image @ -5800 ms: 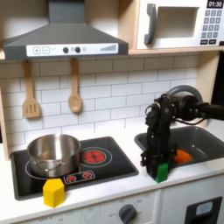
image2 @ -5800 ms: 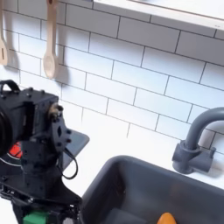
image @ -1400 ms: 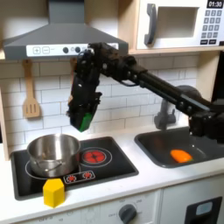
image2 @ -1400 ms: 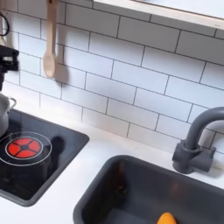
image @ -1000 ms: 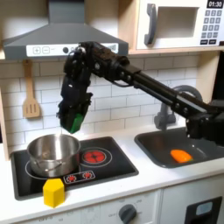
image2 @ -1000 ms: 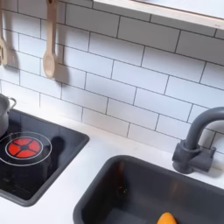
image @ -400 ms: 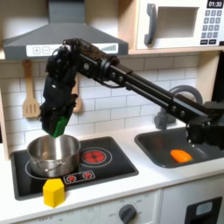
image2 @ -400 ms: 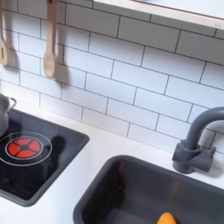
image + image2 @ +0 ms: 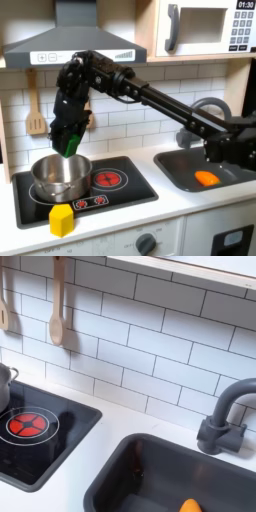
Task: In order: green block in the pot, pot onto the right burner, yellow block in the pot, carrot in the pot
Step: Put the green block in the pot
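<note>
In the first exterior view my gripper (image 9: 68, 148) hangs just above the silver pot (image 9: 60, 176), shut on the dark green block (image 9: 70, 146). The pot stands on the left burner of the black stove (image 9: 130, 192); its rim (image 9: 5, 384) also shows at the second exterior view's left edge. The yellow block (image 9: 62, 219) rests at the stove's front edge, in front of the pot. The orange carrot (image 9: 205, 178) lies in the dark grey sink (image 9: 180, 168) at the first exterior view's right. In the second exterior view the carrot (image 9: 189, 505) pokes up at the bottom edge inside the sink (image 9: 130, 471).
The right burner (image 9: 107, 179) glows red beside the pot. Two wooden utensils (image 9: 86, 100) hang on the tiled wall behind the stove. A hood (image 9: 70, 45) overhangs the stove. A dark curved faucet (image 9: 225, 416) stands behind the sink. My arm stretches across from the first exterior view's right.
My gripper carried the green block from the counter beside the sink up and leftward across the stove, and it now hangs just over the pot.
</note>
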